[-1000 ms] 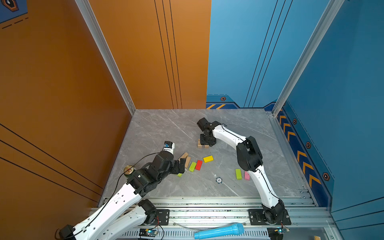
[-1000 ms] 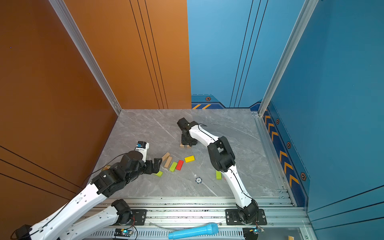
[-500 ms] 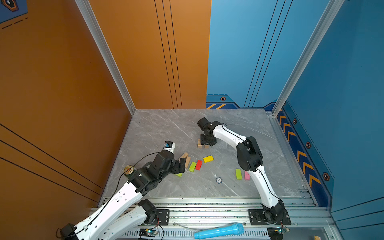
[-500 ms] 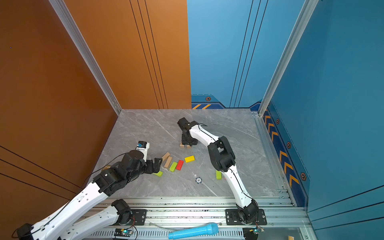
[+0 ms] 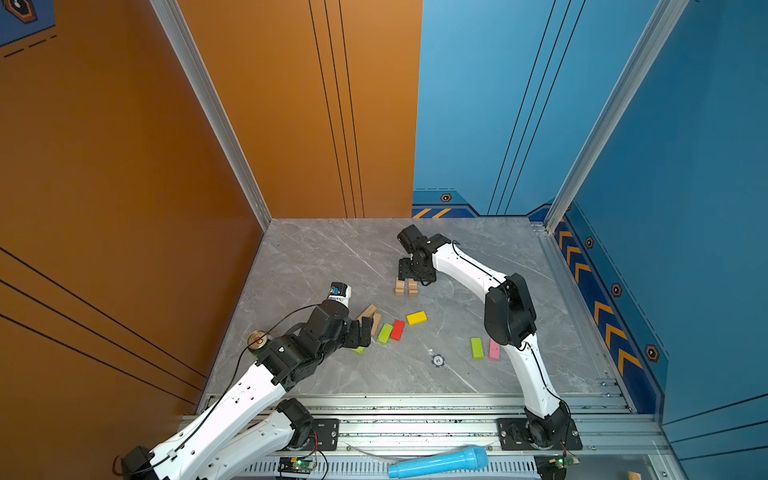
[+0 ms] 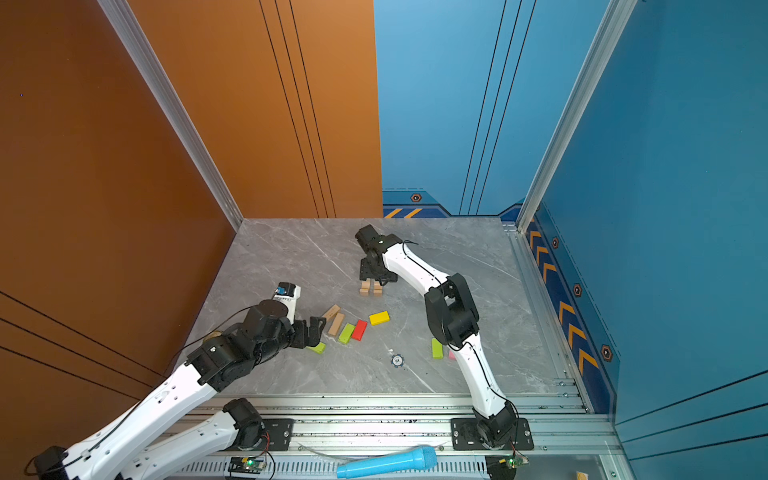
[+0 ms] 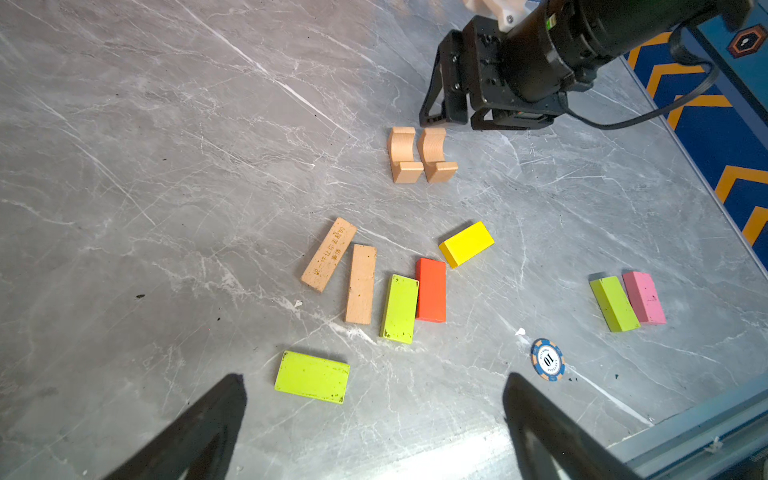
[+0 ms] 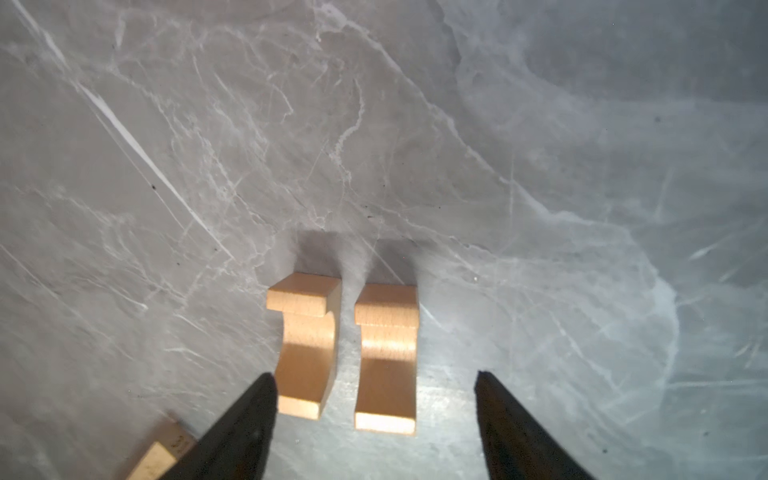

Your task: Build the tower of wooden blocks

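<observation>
Tan wood lies closest to my right fingers: the first notched tan wooden block [image 8: 305, 345] and the second notched tan wooden block [image 8: 386, 357] rest side by side on the grey marble tabletop [image 5: 332, 257], parallel, curved notches up, with a narrow gap between them. My right gripper [image 8: 372, 376] hovers at the ends farthest from the front rail, fingers spread wide and pinching nothing. One fingertip [image 8: 262, 399] sits just beside the first block, and I cannot tell whether it touches.

Nearer the front, towards my left arm, more bricks lie flat in one layer. An engraved plain tan wooden block [image 7: 328, 254] angles beside a plain tan wooden block [image 7: 360, 284]. Next come a lime green wooden block [image 7: 400, 308] and a red wooden block [image 7: 431, 289], close alongside each other, with a yellow wooden block [image 7: 466, 244] just past the red one's end. A flat lime green block [image 7: 311, 376] lies alone just below my left gripper [image 7: 374, 378], whose fingers are spread wide, touching no block. Well apart, by my right arm's elbow, a third lime green block [image 7: 614, 303] and a pink wooden block [image 7: 644, 297] lie with long edges together.

A round blue-and-white chip [image 7: 547, 359] sits between the two groups. A gold-topped can [image 5: 257, 340] stands at the table's left edge behind my left arm, and a light blue cylinder [image 5: 438, 461] lies by the metal rail [image 5: 415, 432] in front.
</observation>
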